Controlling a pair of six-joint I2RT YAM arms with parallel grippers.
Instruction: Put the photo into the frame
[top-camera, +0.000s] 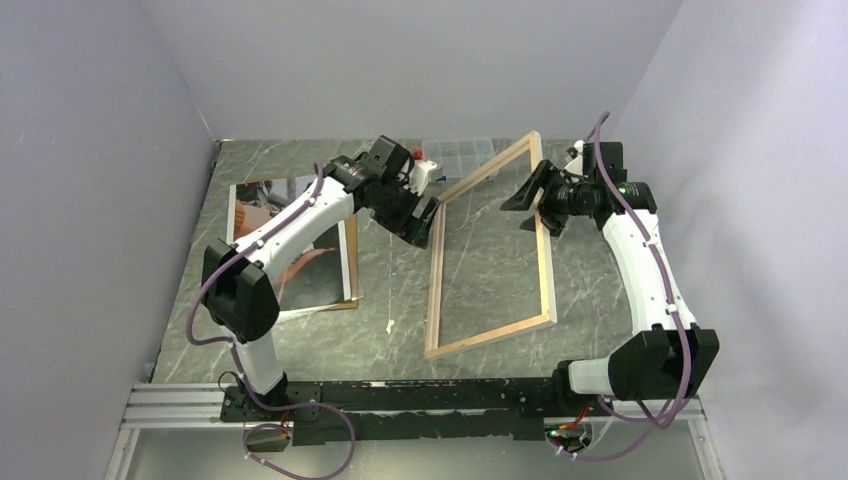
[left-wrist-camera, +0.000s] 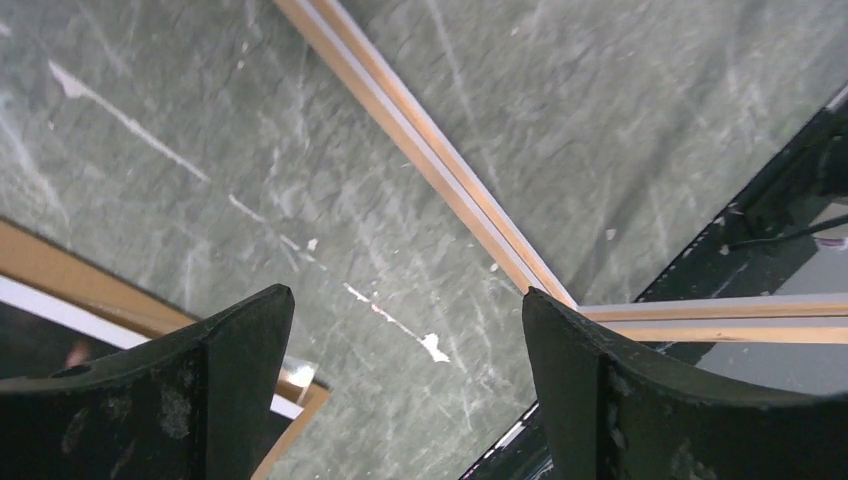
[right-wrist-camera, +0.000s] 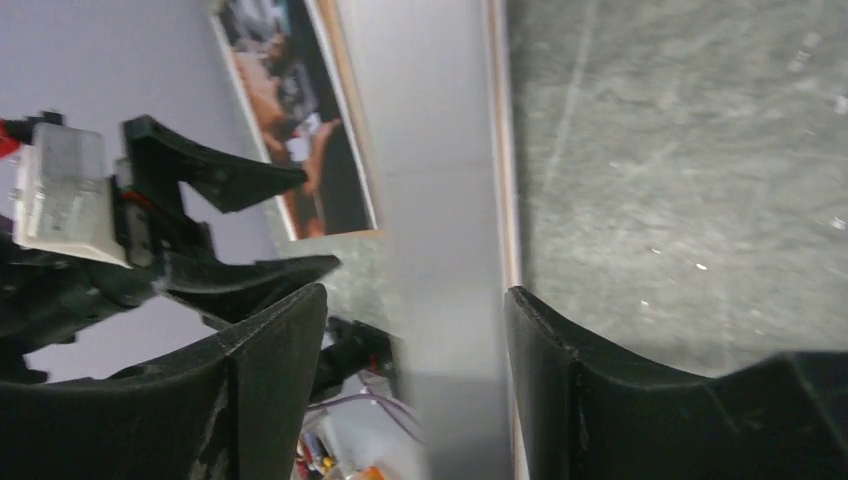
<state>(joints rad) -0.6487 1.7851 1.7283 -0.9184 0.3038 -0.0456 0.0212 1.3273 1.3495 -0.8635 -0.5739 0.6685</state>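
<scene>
The frame (top-camera: 545, 270), light wood with no pane, stands tilted in mid-table: its left edge is down and its far right corner is up. My right gripper (top-camera: 532, 205) is open around the right rail; in the right wrist view that rail (right-wrist-camera: 440, 200) runs blurred between the open jaws (right-wrist-camera: 415, 290), with a gap on the left side. My left gripper (top-camera: 428, 215) is open at the frame's far left corner. Between its fingertips (left-wrist-camera: 405, 295) shows only table, and a rail (left-wrist-camera: 420, 150) passes just beyond. The photo (top-camera: 312, 275) lies flat at the left, partly under the left arm.
A brown backing board (top-camera: 350, 260) lies under the photo, its edge showing. A small clear compartment box (top-camera: 460, 155) sits at the back by the wall. Grey walls close in on the left, back and right. Small white flecks dot the marble top (left-wrist-camera: 432, 347).
</scene>
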